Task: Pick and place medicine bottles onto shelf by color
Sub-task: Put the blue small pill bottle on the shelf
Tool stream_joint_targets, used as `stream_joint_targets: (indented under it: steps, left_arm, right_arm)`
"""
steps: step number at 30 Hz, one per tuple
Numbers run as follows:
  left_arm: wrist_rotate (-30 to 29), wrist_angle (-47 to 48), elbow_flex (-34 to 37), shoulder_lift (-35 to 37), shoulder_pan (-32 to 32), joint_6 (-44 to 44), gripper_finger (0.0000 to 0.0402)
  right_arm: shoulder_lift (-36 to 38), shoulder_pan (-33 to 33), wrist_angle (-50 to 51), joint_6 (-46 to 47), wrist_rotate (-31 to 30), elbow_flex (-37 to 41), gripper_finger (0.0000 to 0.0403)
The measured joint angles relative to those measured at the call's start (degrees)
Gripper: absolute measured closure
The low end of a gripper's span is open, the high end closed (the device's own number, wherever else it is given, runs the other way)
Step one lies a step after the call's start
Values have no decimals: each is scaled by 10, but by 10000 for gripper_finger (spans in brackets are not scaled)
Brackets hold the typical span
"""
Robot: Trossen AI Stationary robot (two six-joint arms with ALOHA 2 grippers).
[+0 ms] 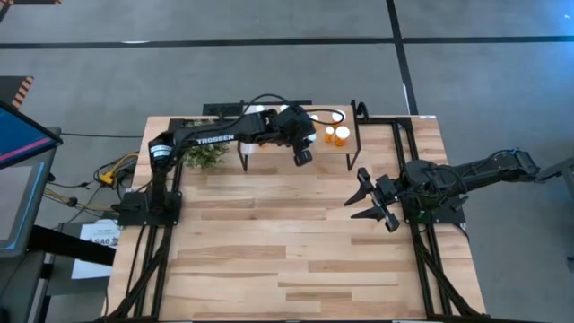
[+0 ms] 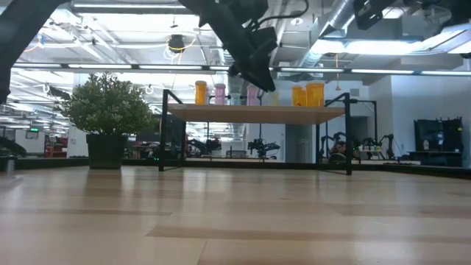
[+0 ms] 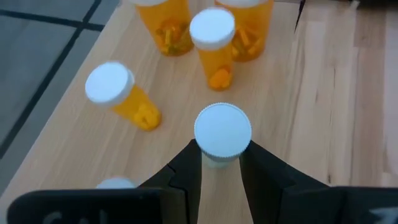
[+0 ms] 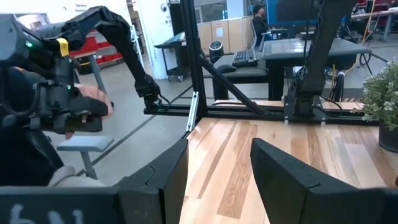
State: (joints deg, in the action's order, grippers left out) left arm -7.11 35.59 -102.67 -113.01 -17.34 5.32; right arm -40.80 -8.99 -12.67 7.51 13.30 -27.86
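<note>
1. The left gripper (image 3: 221, 171) hangs over the shelf (image 1: 269, 148), its two dark fingers (image 3: 186, 168) part open around a bottle (image 3: 222, 130) just below the cap.
2. That bottle shows a round white ribbed cap from above; the body colour is hidden between the fingers.
3. In the left wrist view, four orange bottles stand beyond it on the light-wood board: a small one (image 3: 214, 53) with a white cap close ahead, another small one (image 3: 121, 96) off to one side, and two larger ones (image 3: 165, 25) behind, with orange pills visible inside.
4. The low view shows the shelf (image 2: 257, 112) raised on thin black legs, with an orange bottle (image 2: 200, 93) and pink ones (image 2: 219, 93) toward one end and the two big orange ones (image 2: 314, 94) toward the other.
5. A plant (image 2: 107, 110) stands on the table (image 1: 296, 251) beside the shelf.
6. The right gripper (image 1: 375, 201) waits over the table's right side, well apart from the shelf, fingers spread and empty.
</note>
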Motion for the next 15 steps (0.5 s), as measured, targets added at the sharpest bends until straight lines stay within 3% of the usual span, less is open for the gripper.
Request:
stream_joint_targets:
  steps: [15]
  left_arm:
    - [7, -6, 1, -11, 1, 0, 320]
  right_arm:
    - [0, 0, 2, 0, 0, 0, 206]
